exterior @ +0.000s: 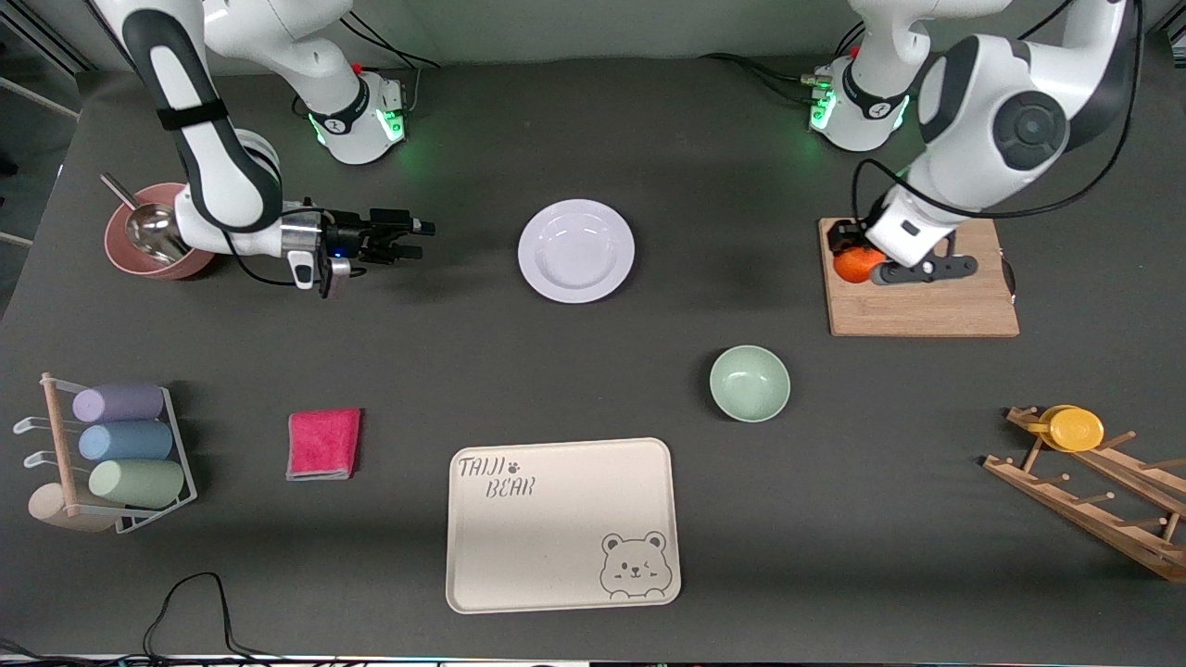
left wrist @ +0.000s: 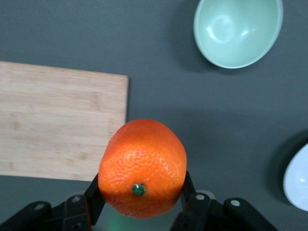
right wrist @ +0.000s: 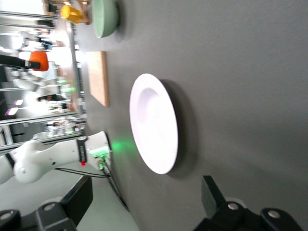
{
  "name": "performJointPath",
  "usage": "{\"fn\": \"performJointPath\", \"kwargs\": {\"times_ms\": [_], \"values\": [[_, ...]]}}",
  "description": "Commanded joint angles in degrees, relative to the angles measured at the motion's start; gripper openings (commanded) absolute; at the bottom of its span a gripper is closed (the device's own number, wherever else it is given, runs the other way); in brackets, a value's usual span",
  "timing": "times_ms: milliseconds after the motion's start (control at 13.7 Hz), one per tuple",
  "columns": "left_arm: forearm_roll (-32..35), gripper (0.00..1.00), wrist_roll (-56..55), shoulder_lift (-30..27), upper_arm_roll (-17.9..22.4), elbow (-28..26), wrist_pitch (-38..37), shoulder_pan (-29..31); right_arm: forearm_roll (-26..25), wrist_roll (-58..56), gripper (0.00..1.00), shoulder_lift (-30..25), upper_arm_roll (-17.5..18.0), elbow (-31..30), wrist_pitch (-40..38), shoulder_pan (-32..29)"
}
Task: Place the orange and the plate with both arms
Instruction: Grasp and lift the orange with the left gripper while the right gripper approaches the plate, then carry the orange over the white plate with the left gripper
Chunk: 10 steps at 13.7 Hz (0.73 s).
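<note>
Dark grey bench (exterior: 593,371). Left arm (exterior: 991,120) reaches down over the wooden cutting board (exterior: 927,296) at its own end of the bench. Right arm (exterior: 213,157) is stretched out level above bare bench, between the pink pot (exterior: 139,255) and the plate.

Cream bear-print tray (exterior: 562,524) sits nearest the front camera. The plate (exterior: 575,251) (white, glossy) lies flat mid-bench, well apart from both end effectors. Green bowl (exterior: 750,383) sits between plate and tray, toward the left arm's end.

Left end effector (left wrist: 139,202) is clamped on the orange (left wrist: 143,168), one finger on each side, held over the board's edge. Right end effector (exterior: 408,238) points toward the plate with its fingers spread and nothing between them.
</note>
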Motion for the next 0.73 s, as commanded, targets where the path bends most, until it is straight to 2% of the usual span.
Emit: {"fn": "performJointPath", "kwargs": {"times_ms": [0, 365, 657], "values": [[-3.29, 0.16, -9.81, -0.04, -6.89, 3.85, -1.87, -0.57, 6.65, -11.66, 1.0, 7.99, -1.47, 0.84, -5.59, 0.5], [-4.8, 0.16, -27.3, 3.9, -21.83, 8.78, -0.29, -0.66, 12.28, -23.63, 1.0, 17.23, -2.79, 1.01, -13.85, 0.24], [-5.06, 0.17, -37.51, 11.19, -31.68, 9.93, 9.88, -0.83, 13.61, -25.76, 1.0, 20.06, -3.23, 1.1, -16.33, 0.06]]}}
